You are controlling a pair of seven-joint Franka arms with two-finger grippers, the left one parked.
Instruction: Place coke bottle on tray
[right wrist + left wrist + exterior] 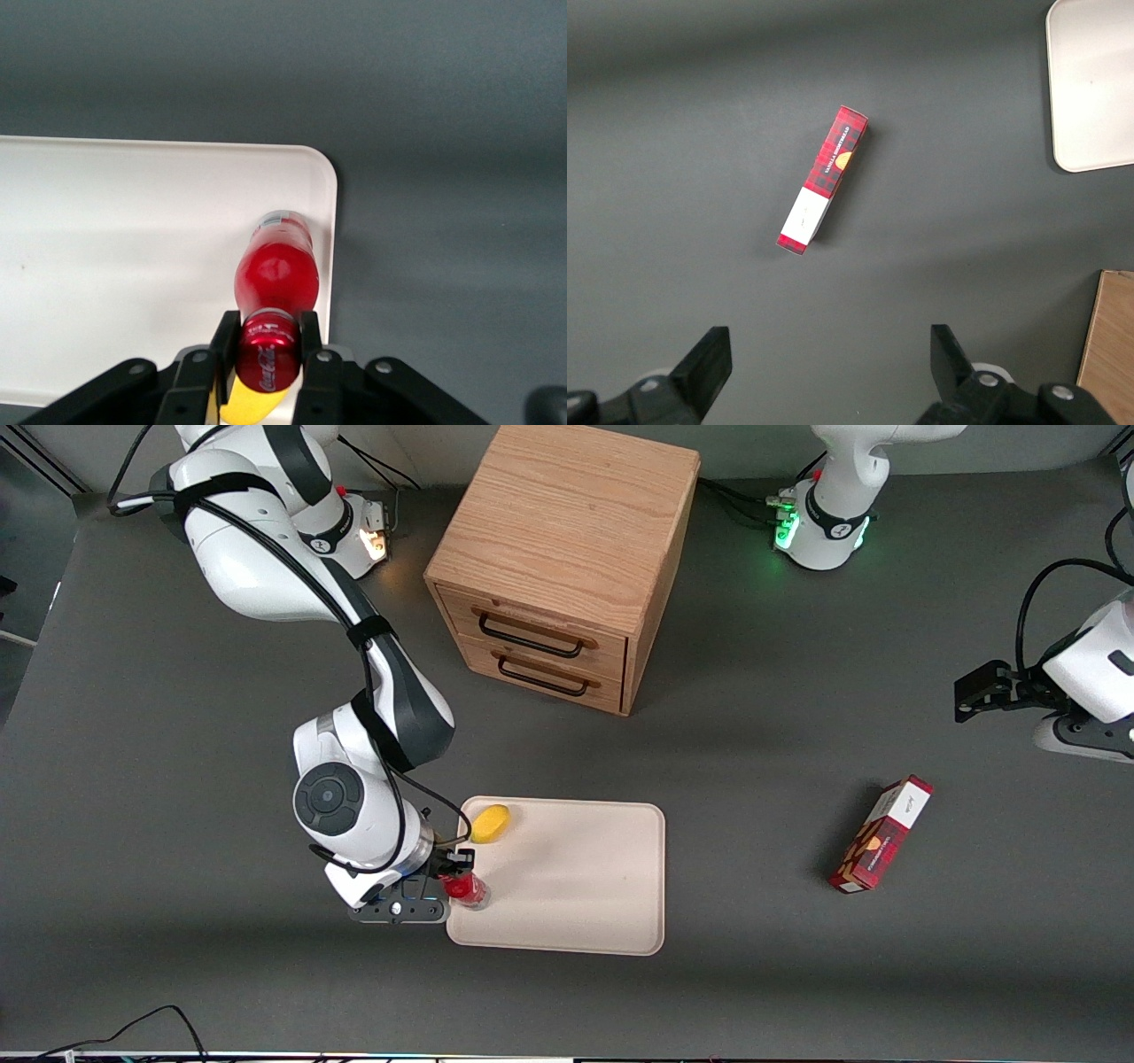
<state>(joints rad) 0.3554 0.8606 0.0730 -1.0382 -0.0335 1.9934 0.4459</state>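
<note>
The gripper (268, 347) is clenching the red cap of the coke bottle (276, 274), whose long axis is running upright, cap up and clear base down. The bottle is standing over the tray (585, 886), just inside its rim at the working arm's end. The tray is smooth, flat, cream-beige, with rounded corners. A glossy yellow lemon (490, 823) is lying on the tray near the bottle.

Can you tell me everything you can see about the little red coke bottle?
The coke bottle is small, red and shiny, with a red cap bearing white lettering and a clear base. It looks like plastic. It stands upright over the tray, close to the rim at the working arm's end, nearer the front camera than the yellow fruit. The pincer is shut on its cap end, one finger on each side.
</note>
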